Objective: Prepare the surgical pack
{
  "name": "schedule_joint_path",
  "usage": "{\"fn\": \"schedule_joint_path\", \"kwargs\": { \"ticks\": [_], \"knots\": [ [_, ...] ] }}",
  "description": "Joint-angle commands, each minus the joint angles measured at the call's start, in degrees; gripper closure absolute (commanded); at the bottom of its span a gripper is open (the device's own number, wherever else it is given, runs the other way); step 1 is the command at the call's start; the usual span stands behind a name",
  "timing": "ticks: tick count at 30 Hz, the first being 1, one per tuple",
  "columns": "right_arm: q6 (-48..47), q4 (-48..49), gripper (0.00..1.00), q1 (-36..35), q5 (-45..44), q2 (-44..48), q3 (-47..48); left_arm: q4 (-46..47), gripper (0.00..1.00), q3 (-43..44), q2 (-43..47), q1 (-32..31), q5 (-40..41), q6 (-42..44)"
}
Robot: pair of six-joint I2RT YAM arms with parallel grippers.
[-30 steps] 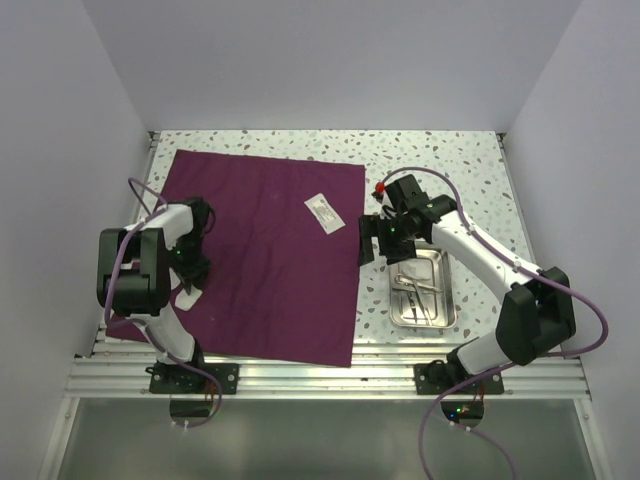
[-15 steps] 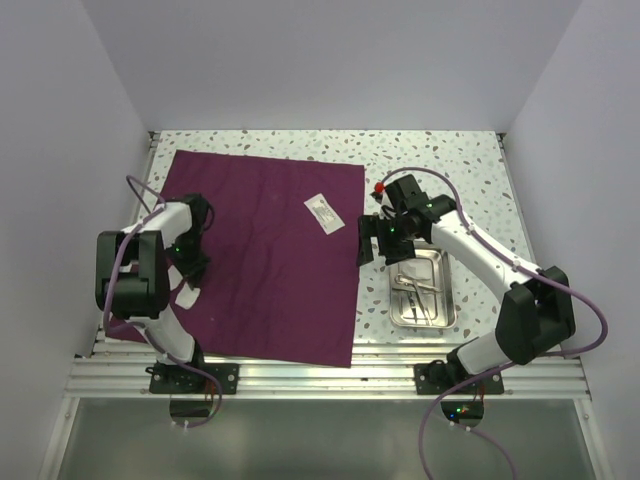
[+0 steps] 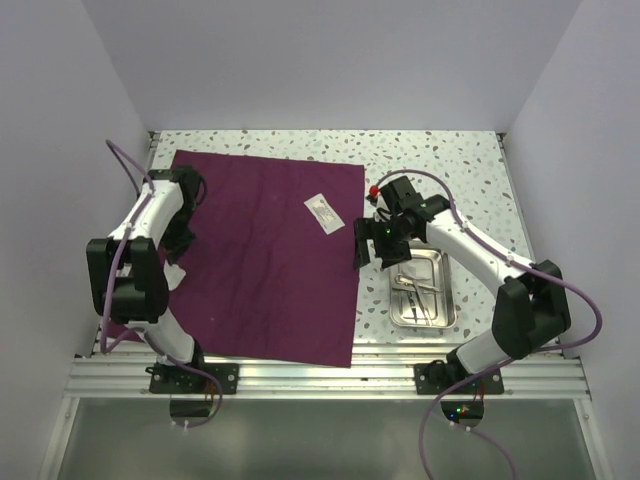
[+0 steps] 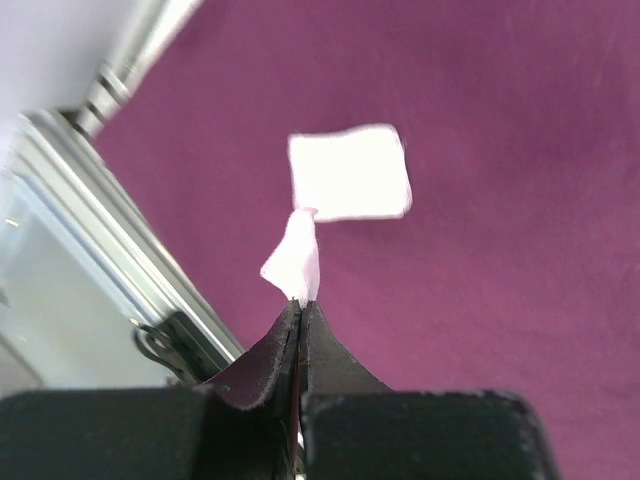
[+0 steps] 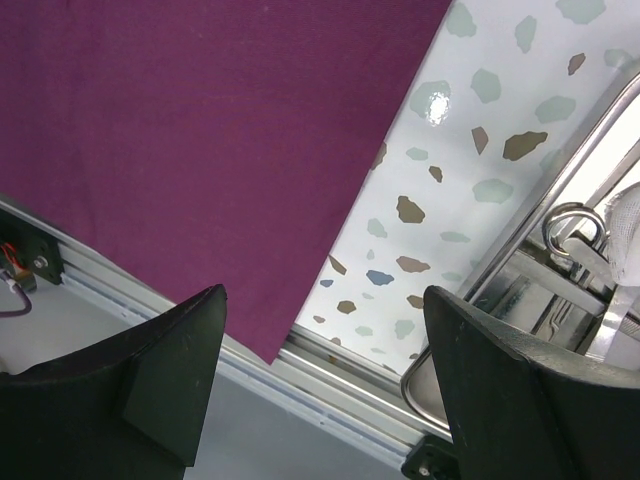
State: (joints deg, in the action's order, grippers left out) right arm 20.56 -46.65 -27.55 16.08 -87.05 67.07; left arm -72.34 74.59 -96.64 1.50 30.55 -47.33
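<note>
**Top view.** The maroon cloth [image 3: 270, 260] lies flat across the left and centre of the speckled table [image 3: 440, 160]. A white packet [image 3: 322, 212] rests near the cloth's far right corner. The left gripper [image 3: 177, 250] hangs over the cloth's left margin. Just beside its tips we see a pale patch [image 3: 172, 274], and from here we cannot tell whether it is held or lying loose. The right gripper [image 3: 366, 246] hovers at the cloth's right edge with its fingers spread, grasping nothing. Just to its right the steel tray [image 3: 450, 295] stands on bare table, beside the cloth and not on it. Thin instruments [image 3: 415, 287] lie inside the tray.

**Left wrist view.** We see the left gripper [image 4: 300, 308] clenched, its tips meeting on the corner of a pinched pad [image 4: 293, 265], which rises crumpled from them. Beyond it a loose pad [image 4: 350, 172], square and flat, lies on the cloth [image 4: 500, 220]. The two pads overlap in this view, so we cannot tell whether they touch. An aluminium rail [image 4: 110, 250] borders the cloth at left.

**Right wrist view.** The right gripper [image 5: 325, 300] stands released, with nothing between its fingers. Below it the cloth's [image 5: 200, 120] edge runs diagonally across the table [image 5: 440, 170]. At right we see the tray's [image 5: 505, 255] rim, the ring handles of the instruments [image 5: 568, 222], and white gauze [image 5: 630, 235] at the frame's edge.
</note>
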Motion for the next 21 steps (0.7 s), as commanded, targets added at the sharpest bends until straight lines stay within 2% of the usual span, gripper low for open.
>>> {"fn": "schedule_joint_path", "kwargs": {
  "ticks": [1,8,14,21],
  "knots": [
    [-0.1,0.9,0.16,-0.4,1.6,0.1,1.8,-3.2,1.0,4.5,-2.7,0.5,7.2,2.1],
    [-0.3,0.9,0.16,-0.4,1.3,0.0,1.8,-3.2,1.0,3.8,-7.4,1.2,8.8,1.5],
    [-0.5,0.9,0.16,-0.4,0.8,-0.1,1.6,-2.6,1.0,7.1,-12.3,1.3,9.1,1.9],
    [-0.6,0.8,0.16,-0.5,0.6,-0.8,2.1,-1.6,1.0,6.6,-14.6,1.2,9.4,2.4]
  ]
}}
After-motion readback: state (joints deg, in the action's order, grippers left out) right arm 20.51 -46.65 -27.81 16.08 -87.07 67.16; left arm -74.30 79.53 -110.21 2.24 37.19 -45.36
